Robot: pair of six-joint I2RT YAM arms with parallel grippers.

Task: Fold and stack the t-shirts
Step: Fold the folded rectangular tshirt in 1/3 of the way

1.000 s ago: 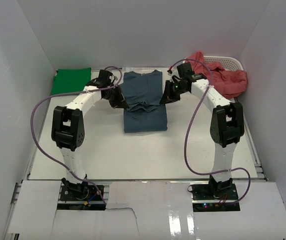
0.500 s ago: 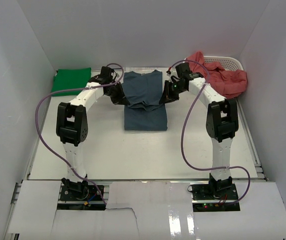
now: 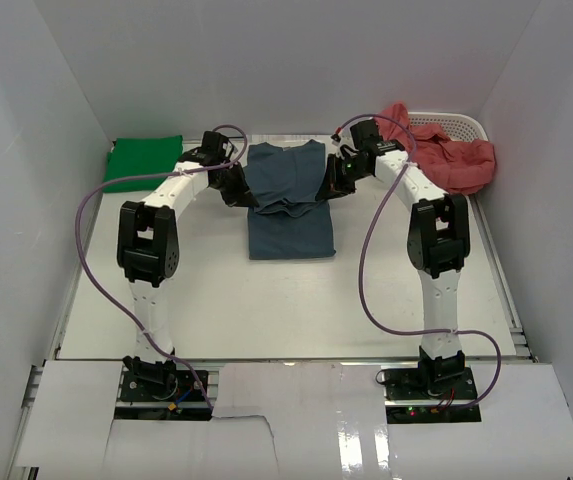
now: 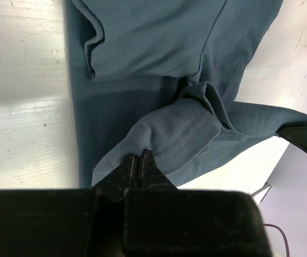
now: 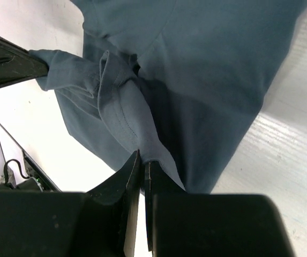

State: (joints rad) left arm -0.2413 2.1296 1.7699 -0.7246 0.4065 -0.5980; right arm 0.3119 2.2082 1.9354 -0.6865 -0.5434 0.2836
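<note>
The left fingers [image 4: 122,172] and right fingers [image 5: 127,176] each clamp tight on a lifted edge of the blue shirt [image 3: 288,225] lying on the bench [image 3: 266,300]. If one pinch slips or the arms move unevenly, the fold could land crooked.

In the top view the left arm [image 3: 149,245] and the right arm [image 3: 438,245] rise from the bottom edge, bend at dark elbows in mid-frame and reach inward toward the upper centre, mirroring each other. The left gripper [image 4: 139,158] has its jaws pressed together on a hem of the slate blue t-shirt [image 3: 288,228]. The right gripper [image 5: 142,160] is clamped the same way on a fold at the shirt's opposite side.
</note>
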